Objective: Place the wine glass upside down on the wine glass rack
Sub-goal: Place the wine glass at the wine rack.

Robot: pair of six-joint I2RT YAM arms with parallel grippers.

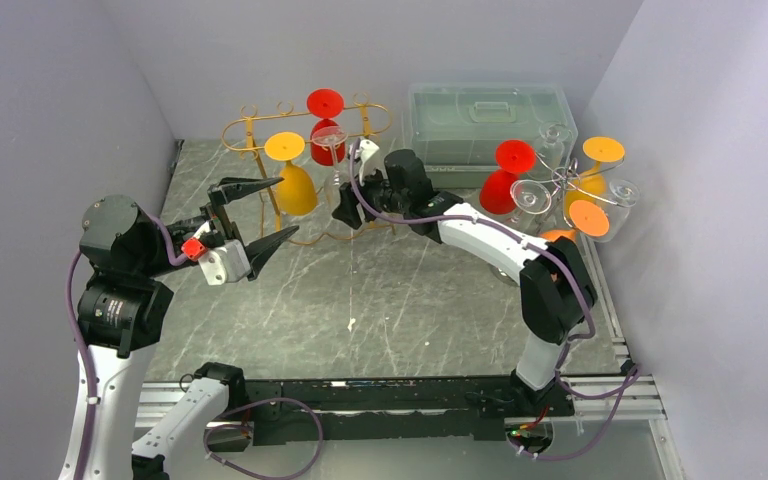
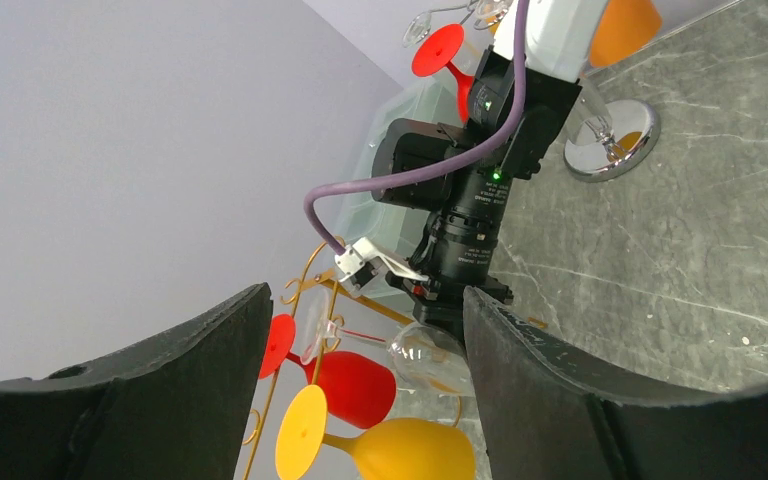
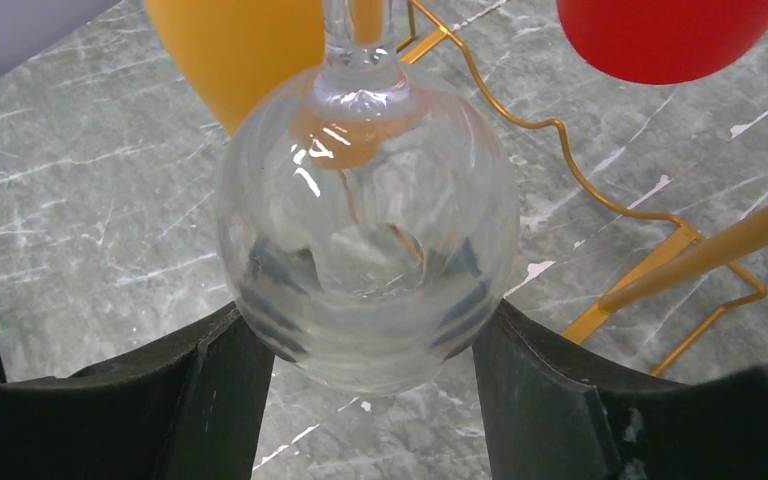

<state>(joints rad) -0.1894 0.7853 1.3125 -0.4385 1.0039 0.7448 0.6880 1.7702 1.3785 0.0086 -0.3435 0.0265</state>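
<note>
Seating the inverted wine glass (image 3: 365,240) on the rack (image 1: 252,140) at 12 o'clock — right hand (image 3: 370,335) pinching its bowl, left hand (image 1: 286,208) spread at 9 o'clock — appears the current step; next, settle the foot on the rail, then release.

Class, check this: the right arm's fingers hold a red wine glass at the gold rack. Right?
No: the wine glass between the right fingers is clear, not red; the right wrist view shows it. It is at the gold rack.
</note>
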